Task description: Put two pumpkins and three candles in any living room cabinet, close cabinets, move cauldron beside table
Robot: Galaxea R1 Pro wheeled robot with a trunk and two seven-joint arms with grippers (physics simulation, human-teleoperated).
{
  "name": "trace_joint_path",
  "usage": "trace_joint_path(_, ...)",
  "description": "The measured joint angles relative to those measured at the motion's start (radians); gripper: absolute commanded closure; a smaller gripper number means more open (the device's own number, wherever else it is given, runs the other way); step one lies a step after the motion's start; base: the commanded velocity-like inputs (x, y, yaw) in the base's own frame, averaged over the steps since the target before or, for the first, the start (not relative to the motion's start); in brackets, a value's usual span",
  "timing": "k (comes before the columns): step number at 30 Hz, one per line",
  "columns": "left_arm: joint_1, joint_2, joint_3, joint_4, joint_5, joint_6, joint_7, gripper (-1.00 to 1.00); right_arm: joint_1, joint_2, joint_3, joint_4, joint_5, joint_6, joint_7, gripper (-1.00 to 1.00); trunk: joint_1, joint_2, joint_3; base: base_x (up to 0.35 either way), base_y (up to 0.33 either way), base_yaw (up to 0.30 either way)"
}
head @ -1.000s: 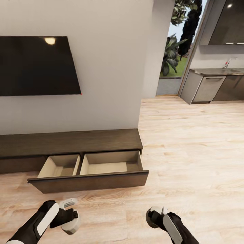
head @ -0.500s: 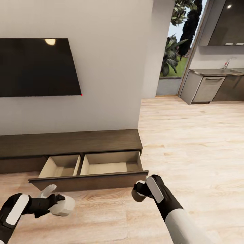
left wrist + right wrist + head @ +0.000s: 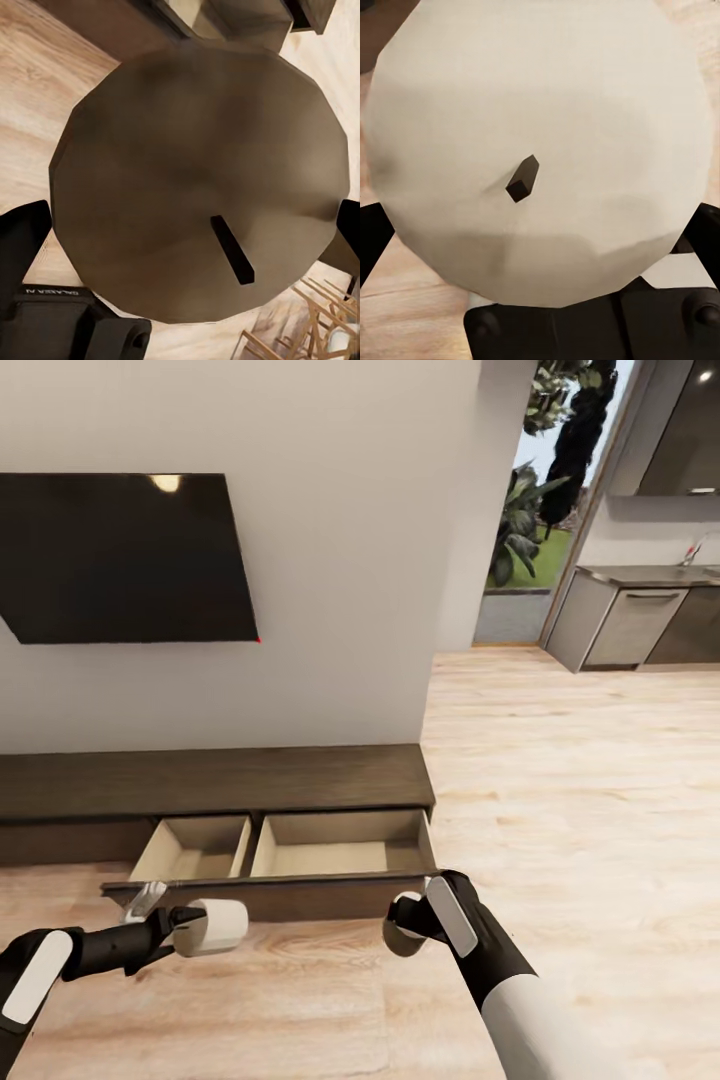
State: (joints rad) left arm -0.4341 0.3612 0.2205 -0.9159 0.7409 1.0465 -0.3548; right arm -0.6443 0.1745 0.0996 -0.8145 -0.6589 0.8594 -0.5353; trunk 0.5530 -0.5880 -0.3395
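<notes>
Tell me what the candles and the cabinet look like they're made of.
Left candle and right candle: likely wax, matte pale surface with a dark wick at the end. Cabinet: seemingly dark-brown wood with visible grain, matte finish; drawer insides plain beige.

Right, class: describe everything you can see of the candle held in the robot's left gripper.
The candle is a short, stubby cylinder, pale cream in the head view and grey-tan in the shaded left wrist view, with a faceted round end face and a short dark wick. It lies on its side in the left gripper, off the floor, in front of the open drawer of the cabinet.
</notes>
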Motion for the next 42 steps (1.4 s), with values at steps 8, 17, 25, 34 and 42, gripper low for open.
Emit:
trace_joint_path(8,0.000,0.022,0.003,0.000,-0.003,-0.001,-0.010,1.00,0.000,0.000,0.000,0.001,0.000,-0.002,0.001,1.00,0.000,0.000,0.000,0.080,0.034,0.219)
trace_joint_path(17,0.000,0.024,0.003,0.001,0.000,0.000,-0.012,1.00,0.000,0.000,-0.001,0.001,-0.002,-0.005,0.011,1.00,0.000,0.000,0.005,0.262,0.063,-0.085)
trace_joint_path(25,0.000,0.024,0.003,0.001,0.001,0.000,-0.012,1.00,0.000,0.000,-0.001,0.002,-0.002,-0.005,0.012,1.00,0.000,0.000,0.009,0.290,0.204,-0.077)
trace_joint_path(34,0.000,0.024,0.002,0.000,0.004,0.000,-0.012,1.00,0.000,0.000,-0.003,0.003,-0.009,-0.005,0.013,1.00,0.000,0.000,0.013,0.192,0.146,-0.064)
trace_joint_path(42,0.000,0.022,0.002,0.000,0.007,0.001,-0.012,1.00,0.000,0.000,0.000,0.002,-0.015,-0.006,0.078,1.00,0.000,0.000,0.014,0.018,0.004,-0.011)
